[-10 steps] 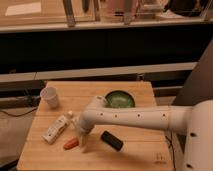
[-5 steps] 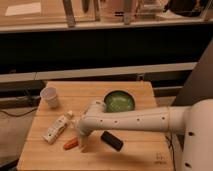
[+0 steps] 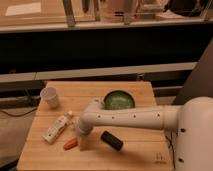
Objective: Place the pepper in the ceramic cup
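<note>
The small orange-red pepper point(image 3: 70, 144) lies on the wooden table point(image 3: 140, 155) near the front left. The white ceramic cup point(image 3: 49, 96) stands upright at the table's far left, well apart from the pepper. My white arm reaches in from the right, and my gripper point(image 3: 81, 141) points down right beside the pepper, on its right side, low over the table. The gripper's tip is partly hidden by the wrist.
A white labelled bottle point(image 3: 57, 128) lies on its side left of the gripper. A black rounded block point(image 3: 112, 140) lies to its right. A green bowl point(image 3: 119, 100) stands at the back behind the arm. The table's front edge is close to the pepper.
The arm has shifted slightly left and lower toward the pepper. The pepper, cup, bottle and block have not moved.
</note>
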`<state>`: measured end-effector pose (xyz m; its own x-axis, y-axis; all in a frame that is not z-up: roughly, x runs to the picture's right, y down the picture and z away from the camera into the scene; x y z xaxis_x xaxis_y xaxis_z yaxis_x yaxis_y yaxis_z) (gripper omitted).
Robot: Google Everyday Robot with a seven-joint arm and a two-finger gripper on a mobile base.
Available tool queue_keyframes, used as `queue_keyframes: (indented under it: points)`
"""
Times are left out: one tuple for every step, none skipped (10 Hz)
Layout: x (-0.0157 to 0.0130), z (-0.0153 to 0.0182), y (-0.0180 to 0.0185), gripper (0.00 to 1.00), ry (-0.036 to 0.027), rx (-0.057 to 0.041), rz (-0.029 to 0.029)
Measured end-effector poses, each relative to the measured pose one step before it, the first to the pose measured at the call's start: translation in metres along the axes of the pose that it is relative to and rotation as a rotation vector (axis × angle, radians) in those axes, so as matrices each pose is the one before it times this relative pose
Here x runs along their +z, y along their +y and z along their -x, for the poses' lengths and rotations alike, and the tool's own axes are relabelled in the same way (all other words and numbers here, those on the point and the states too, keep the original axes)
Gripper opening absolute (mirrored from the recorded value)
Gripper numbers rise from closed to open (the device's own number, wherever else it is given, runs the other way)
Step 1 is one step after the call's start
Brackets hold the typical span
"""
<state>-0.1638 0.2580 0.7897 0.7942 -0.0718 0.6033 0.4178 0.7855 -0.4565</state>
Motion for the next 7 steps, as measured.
queue_keyframes:
  points:
    - [0.00050, -0.00033, -0.00027, 0.38, -0.00143, 0.00530, 0.00768]
    - [0.00017, -0.00028, -0.00009, 0.28, -0.00137, 0.00378, 0.00577]
    - [-0.00015, -0.00136, -0.00035, 0.16, -0.00320, 0.01024, 0.01333]
    - [0.00030, 0.00068, 0.00033, 0.07, 0.00095, -0.00136, 0.00541]
    - [0.00019, 0.00017, 0.00008, 0.02, -0.00120, -0.00031, 0.00166]
    - [-0.00025, 0.00004, 0.00006, 0.00, -0.00131, -0.00200, 0.00131]
    - [0.00000, -0.00010, 0.00058, 0.00, -0.00131, -0.00421, 0.00027]
